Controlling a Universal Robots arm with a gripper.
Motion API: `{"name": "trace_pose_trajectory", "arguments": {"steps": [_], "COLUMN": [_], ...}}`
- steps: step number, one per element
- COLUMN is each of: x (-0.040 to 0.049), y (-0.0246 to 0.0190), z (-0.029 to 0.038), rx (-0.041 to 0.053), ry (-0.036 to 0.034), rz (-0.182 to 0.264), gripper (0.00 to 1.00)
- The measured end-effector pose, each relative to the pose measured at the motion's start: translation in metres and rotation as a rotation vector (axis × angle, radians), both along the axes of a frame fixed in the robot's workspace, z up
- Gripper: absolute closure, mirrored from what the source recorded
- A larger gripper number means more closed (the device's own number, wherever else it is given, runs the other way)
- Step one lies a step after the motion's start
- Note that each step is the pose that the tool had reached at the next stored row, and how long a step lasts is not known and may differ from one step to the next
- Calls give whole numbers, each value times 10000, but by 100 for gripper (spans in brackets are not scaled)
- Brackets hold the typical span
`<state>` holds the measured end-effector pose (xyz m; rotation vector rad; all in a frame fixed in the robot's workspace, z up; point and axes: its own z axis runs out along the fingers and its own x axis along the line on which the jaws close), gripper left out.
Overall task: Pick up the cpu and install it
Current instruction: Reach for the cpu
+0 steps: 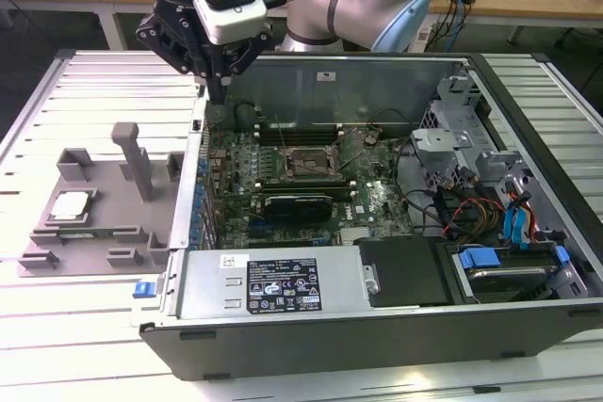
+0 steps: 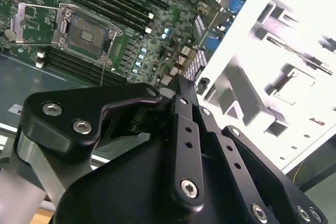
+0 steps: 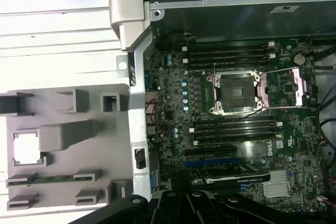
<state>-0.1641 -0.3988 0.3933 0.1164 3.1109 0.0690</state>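
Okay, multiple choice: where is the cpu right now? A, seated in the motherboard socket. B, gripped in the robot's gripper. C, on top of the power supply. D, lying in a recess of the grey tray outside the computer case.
D: the cpu lies in a recess of the grey tray at the exterior view's left, while the motherboard socket stands open and empty.

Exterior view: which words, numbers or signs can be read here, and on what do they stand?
Black label on the power supply: print too small to read.
White sticker beside it: blurred.
Small sticker on the case's back wall: unreadable.
No text can be quoted.
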Motion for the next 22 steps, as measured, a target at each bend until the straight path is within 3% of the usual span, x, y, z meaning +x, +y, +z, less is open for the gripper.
{"name": "trace_pose_trajectory", "arguments": {"steps": [22], "x": [-546], "y": [0], "z": [0], "rx": [-1], "ry": [-119], "rz": [1], "gripper": [89]}}
